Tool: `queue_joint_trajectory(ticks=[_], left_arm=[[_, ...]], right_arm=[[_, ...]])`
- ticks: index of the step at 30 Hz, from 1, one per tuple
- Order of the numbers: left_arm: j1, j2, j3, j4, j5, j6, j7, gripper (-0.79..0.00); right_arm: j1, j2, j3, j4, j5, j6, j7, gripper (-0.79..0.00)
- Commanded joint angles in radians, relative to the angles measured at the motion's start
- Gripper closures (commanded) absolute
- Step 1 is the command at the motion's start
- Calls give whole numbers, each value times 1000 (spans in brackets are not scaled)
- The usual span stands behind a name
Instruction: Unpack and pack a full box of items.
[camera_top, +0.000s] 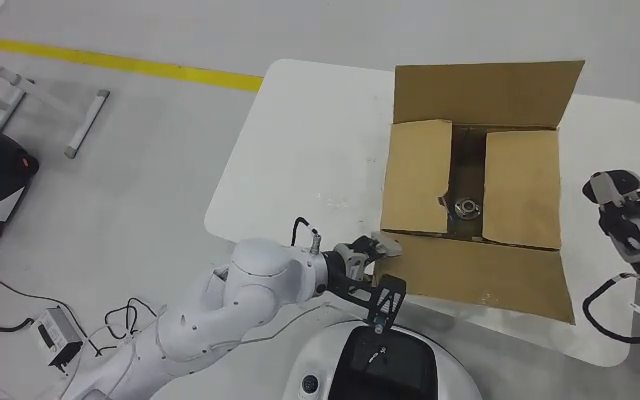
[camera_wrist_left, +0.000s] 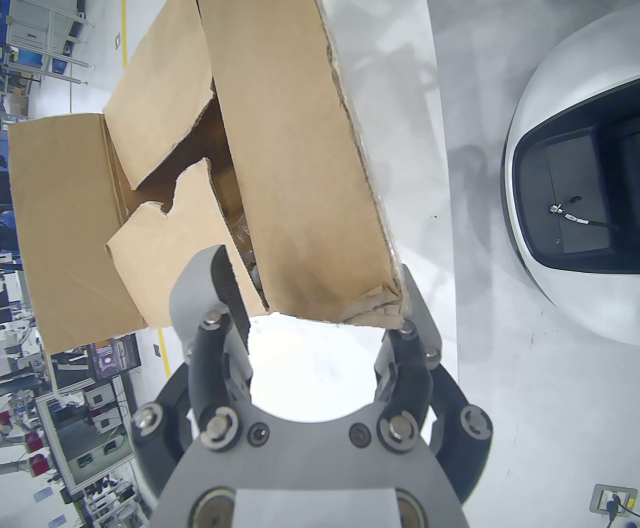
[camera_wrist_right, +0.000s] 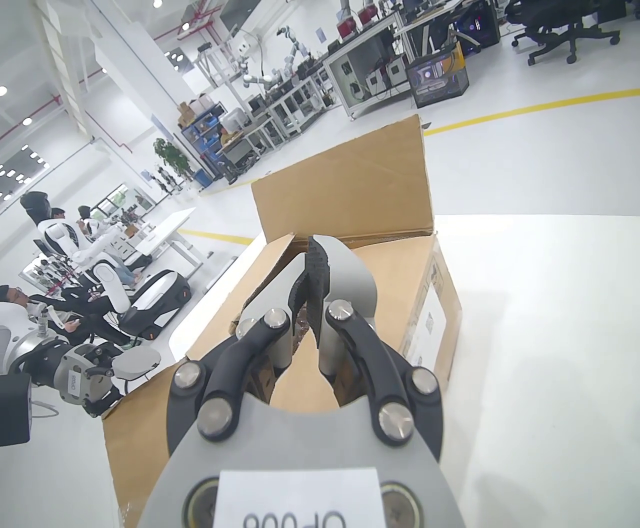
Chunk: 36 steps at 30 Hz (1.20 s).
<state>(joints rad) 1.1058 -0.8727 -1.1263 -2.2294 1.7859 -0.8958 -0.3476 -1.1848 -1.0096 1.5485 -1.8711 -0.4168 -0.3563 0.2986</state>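
Note:
A brown cardboard box (camera_top: 480, 190) stands on the white table (camera_top: 300, 160). Its far flap (camera_top: 485, 92) stands up and its near flap (camera_top: 480, 282) lies outward. The two side flaps lean inward with a gap between them. A round metal item (camera_top: 463, 208) shows through that gap. My left gripper (camera_wrist_left: 315, 300) is open at the near flap's corner (camera_wrist_left: 370, 305), which lies between the fingers and touches one finger (camera_wrist_left: 412, 310). In the top view the left gripper (camera_top: 380, 246) sits at the box's near left corner. My right gripper (camera_wrist_right: 312, 272) is shut and empty, right of the box, level with its top.
The table's straight front edge (camera_top: 250, 235) runs beneath my left arm. My right arm (camera_top: 615, 210) hangs near the table's right edge. On the floor lie a yellow line (camera_top: 130, 65) and a metal frame (camera_top: 85, 120).

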Motion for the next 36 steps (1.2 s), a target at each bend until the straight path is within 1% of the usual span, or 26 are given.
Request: queue_joint_trajectory(ticks=[1,9,17,20,22,23,24,25,26,31,36], left_arm=[[4,0,-3,4,4,7,12,0],[15,-7,-29,7,-87,54,22,0],[16,-14,-89,5,-332,73,-11,0],[15,-15,-117,17,-424,85,-13,0],[10,-14,-129,26,-455,83,-35,0],[7,-14,-133,33,-462,85,-50,-86],[2,-14,-134,37,-464,85,-64,-256],[-4,-14,-132,39,-461,81,-80,-763],[-10,-15,-128,44,-467,83,-85,-785],[-53,-21,-103,67,-469,106,-140,-785],[-111,-31,-62,91,-442,160,-189,-785]], right_arm=[[-2,0,3,-2,-3,-1,0,0],[-10,0,28,-22,4,0,-1,0],[-15,6,117,-34,-2,4,12,0],[-18,7,139,4,-8,12,7,0],[-19,7,144,32,-17,24,0,0],[-19,7,144,43,-22,29,-4,0],[-20,6,141,56,-22,31,-7,0],[-20,6,137,68,-24,34,-8,0],[-19,5,132,78,-29,33,-8,0],[-17,3,94,128,-60,28,-3,0],[-13,-3,38,185,-76,15,-6,0]])
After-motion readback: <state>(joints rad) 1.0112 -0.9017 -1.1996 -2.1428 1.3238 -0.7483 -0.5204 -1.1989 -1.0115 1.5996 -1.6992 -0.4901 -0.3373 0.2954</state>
